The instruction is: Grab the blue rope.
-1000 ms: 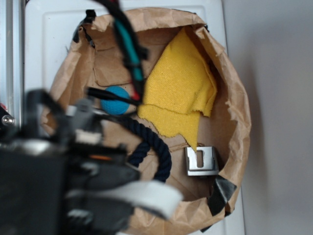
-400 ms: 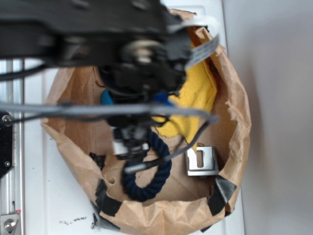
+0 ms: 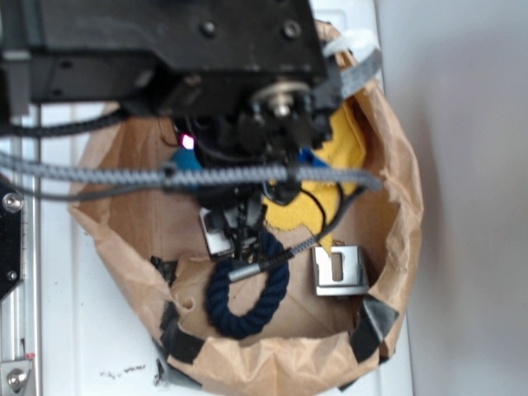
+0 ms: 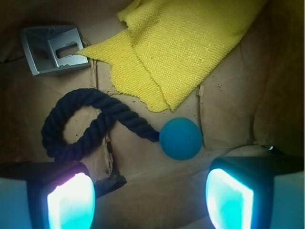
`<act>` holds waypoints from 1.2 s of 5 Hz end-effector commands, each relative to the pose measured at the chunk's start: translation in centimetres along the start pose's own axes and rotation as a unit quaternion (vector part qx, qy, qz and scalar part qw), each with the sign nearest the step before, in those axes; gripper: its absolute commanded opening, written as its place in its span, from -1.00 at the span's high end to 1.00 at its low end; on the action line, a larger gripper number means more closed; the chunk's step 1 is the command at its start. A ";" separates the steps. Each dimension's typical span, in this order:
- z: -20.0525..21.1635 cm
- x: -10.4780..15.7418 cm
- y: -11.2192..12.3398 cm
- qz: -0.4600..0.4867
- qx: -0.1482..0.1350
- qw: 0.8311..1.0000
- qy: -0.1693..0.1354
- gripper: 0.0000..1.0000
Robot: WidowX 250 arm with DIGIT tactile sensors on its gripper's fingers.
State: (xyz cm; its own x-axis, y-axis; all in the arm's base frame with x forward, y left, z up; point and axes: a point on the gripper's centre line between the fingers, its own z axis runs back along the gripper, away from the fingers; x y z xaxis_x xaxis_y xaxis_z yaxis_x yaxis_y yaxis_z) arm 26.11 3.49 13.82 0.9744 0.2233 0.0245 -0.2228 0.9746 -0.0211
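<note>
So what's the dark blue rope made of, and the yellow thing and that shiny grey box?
The blue rope looks like soft twisted fibre, maybe cotton: its spiralling strands show, matte. The yellow thing is woven cloth, with visible weave and frayed edges. The grey box looks like brushed metal, dull silver, though it might be painted plastic.

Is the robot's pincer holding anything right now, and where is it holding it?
Nothing is held. The pincer is open and empty, hanging above the blue rope and the light blue ball, touching neither.
</note>
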 end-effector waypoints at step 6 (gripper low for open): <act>2.4 8.9 0.7 0.192 -0.118 0.969 -0.102 -1.00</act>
State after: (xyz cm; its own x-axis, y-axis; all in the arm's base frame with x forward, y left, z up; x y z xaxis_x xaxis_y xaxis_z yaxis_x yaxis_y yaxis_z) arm 34.77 5.24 14.37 0.8168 0.5664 0.1100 -0.5226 0.8070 -0.2750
